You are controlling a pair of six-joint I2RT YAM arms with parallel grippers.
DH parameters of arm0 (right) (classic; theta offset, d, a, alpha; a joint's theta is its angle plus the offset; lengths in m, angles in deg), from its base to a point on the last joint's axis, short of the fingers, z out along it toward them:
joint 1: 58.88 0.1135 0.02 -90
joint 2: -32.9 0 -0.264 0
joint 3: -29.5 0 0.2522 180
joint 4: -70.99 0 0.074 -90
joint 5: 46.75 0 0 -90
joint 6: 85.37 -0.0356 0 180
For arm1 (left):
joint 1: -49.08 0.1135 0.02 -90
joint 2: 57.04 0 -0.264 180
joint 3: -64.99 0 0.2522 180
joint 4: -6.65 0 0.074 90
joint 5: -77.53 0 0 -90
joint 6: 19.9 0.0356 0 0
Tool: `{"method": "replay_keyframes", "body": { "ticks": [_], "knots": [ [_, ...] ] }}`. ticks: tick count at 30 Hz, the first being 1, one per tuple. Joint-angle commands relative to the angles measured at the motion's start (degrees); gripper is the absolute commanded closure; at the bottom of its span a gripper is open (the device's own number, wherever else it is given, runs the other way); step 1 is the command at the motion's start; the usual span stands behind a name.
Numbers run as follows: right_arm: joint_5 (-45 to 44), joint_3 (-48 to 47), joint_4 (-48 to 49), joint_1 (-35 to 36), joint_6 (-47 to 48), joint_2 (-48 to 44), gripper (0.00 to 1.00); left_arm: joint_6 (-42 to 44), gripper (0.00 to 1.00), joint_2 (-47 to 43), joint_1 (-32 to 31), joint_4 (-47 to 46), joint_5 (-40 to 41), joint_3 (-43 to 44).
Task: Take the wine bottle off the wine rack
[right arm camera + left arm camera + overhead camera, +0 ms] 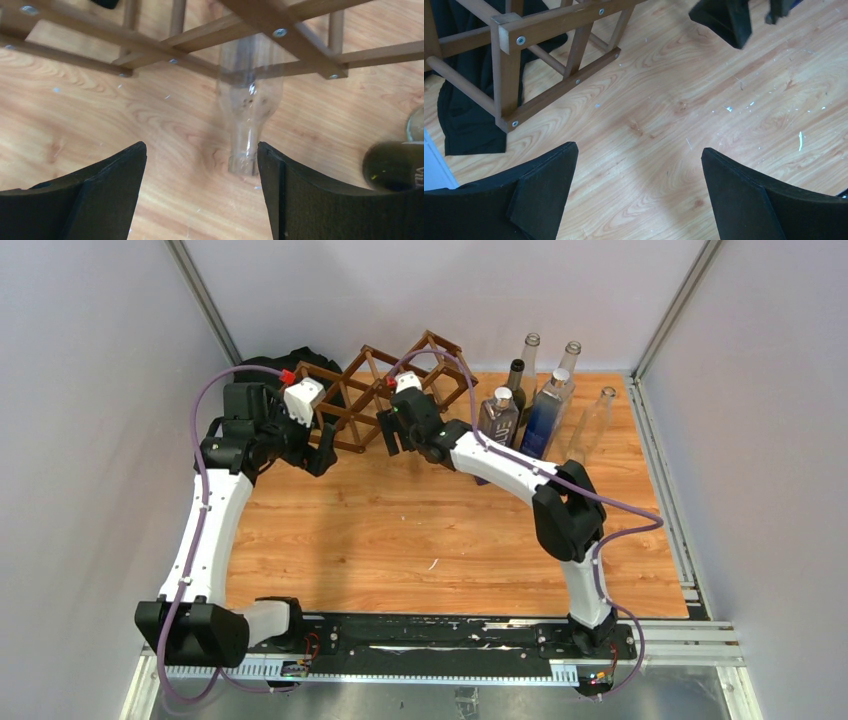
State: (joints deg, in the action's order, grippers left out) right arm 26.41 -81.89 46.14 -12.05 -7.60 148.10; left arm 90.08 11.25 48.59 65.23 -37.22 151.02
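The wine rack (372, 388), a dark brown lattice of sticks, stands at the back of the table. In the right wrist view a clear glass wine bottle (248, 107) lies in the rack (200, 40), its neck sticking out towards me just above the table. My right gripper (202, 147) is open, and the bottle's mouth sits just inside its right finger (300, 195). In the top view the right gripper (395, 435) is at the rack's front. My left gripper (322, 452) is open and empty near the rack's left end (506, 60), over bare table (639, 148).
Several upright bottles (545, 405) stand at the back right; a dark one (395, 167) shows at the right wrist view's edge. A black cloth (469, 125) lies behind the rack's left end. White walls enclose the wooden table (420, 540).
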Motion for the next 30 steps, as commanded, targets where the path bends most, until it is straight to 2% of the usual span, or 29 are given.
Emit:
{"method": "replay_keyframes", "body": {
  "ticks": [1,13,17,21,26,30],
  "knots": [
    [-2.29,-5.97,-4.39,-2.71,2.21,5.03,0.15,0.83,0.00,-1.21,0.32,-0.99,-2.13,-0.90],
    [-2.61,-11.23,-4.74,-5.12,2.83,14.13,0.13,1.46,0.00,-2.23,0.32,-0.88,-2.72,-1.82],
    [-2.62,-10.98,-4.14,-5.14,3.20,15.76,0.16,1.53,0.00,-2.48,0.32,-0.94,-2.73,-1.87],
    [-2.50,-10.57,-3.64,-5.13,3.55,16.39,0.25,1.75,0.00,-2.52,0.32,-1.12,-2.43,-1.87],
    [-2.72,-10.53,-3.32,-5.16,4.27,16.33,0.44,1.80,0.00,-2.23,0.32,-1.37,-2.01,-2.13],
    [-2.44,-10.37,-3.58,-5.17,4.42,16.24,0.56,1.68,0.00,-2.42,2.14,-1.33,-2.10,-2.13]
  ]
}}
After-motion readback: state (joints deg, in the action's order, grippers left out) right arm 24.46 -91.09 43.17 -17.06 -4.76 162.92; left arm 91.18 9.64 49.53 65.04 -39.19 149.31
